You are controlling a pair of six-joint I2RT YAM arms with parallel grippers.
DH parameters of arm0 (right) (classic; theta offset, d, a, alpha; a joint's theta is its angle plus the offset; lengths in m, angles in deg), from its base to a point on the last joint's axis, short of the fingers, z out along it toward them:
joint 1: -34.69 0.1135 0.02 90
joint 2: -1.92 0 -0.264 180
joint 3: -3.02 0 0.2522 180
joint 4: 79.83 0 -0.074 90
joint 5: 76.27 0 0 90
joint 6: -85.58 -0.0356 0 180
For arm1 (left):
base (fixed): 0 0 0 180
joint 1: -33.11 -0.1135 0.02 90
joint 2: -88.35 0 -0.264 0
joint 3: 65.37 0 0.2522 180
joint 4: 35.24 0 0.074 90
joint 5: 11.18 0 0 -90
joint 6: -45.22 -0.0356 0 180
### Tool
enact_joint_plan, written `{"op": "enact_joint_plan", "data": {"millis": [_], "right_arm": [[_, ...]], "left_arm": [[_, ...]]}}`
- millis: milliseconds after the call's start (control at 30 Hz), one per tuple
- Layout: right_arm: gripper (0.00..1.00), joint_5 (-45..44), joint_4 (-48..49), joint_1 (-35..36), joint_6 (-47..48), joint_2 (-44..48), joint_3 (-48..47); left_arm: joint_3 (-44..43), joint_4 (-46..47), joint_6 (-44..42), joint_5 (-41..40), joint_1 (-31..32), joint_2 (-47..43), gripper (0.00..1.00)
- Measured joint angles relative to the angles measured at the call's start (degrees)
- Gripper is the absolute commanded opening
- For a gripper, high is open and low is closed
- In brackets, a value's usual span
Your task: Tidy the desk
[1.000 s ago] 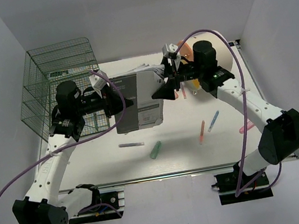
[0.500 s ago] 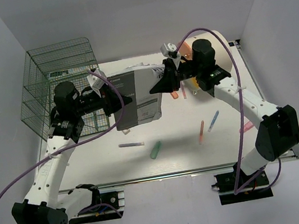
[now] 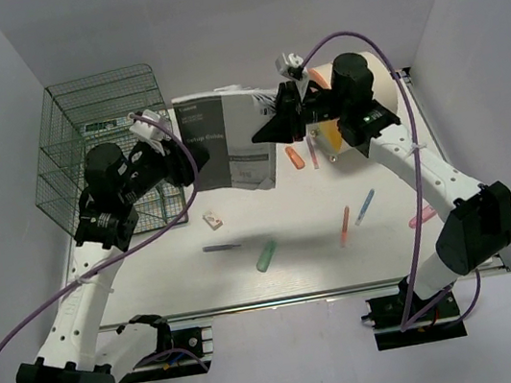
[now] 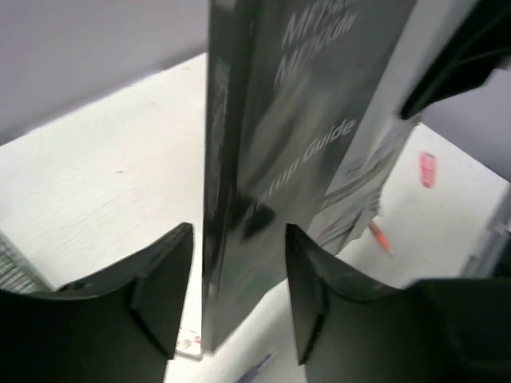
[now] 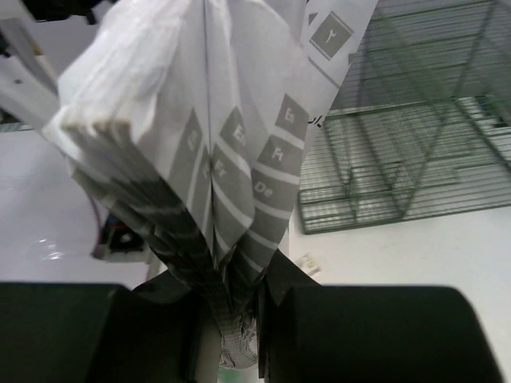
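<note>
A grey and white setup-guide booklet (image 3: 228, 142) hangs above the back of the white desk (image 3: 326, 268). My right gripper (image 3: 272, 130) is shut on its right edge. In the right wrist view the fanned pages (image 5: 207, 120) are pinched between the right gripper (image 5: 231, 319) jaws. My left gripper (image 3: 175, 157) stands at the booklet's left edge. In the left wrist view the booklet's spine (image 4: 239, 159) sits between the open left gripper (image 4: 239, 295) fingers (image 4: 164, 279), with a gap on each side.
A green wire rack (image 3: 96, 139) stands at the back left, also in the right wrist view (image 5: 415, 120). A cream cylinder (image 3: 383, 74) sits back right. Loose on the desk: a small eraser (image 3: 212, 220), grey pen (image 3: 224, 247), green marker (image 3: 266, 256), orange pen (image 3: 345, 226), blue pen (image 3: 365, 205), orange marker (image 3: 295, 157).
My right gripper shut on the booklet's right edge and carried it up and back. My left gripper opened off the booklet and drew back left. The small eraser came into sight.
</note>
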Motion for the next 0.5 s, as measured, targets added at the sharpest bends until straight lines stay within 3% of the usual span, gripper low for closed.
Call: {"op": "enact_joint_plan", "data": {"millis": [67, 167, 333, 500], "right_arm": [[0.0, -2.3, -3.5, -0.1, 2.6, 0.2, -1.9], [0.0, -6.2, -7.1, -0.2, 4.8, 0.3, -3.0], [0.0, -10.3, -11.7, 0.0, 6.0, -1.9, -6.1], [0.0, -11.6, -12.4, 2.2, 6.3, -8.5, -12.2]], "left_arm": [[-0.9, -1.0, -0.1, -3.9, -0.1, -0.2, 0.8], [-1.6, -1.9, 0.2, -10.1, -0.1, -1.1, 0.98], [-4.8, -5.0, 1.4, -21.3, -0.2, -4.8, 0.98], [-10.6, -6.3, 4.5, -24.1, -0.2, -7.8, 0.98]]}}
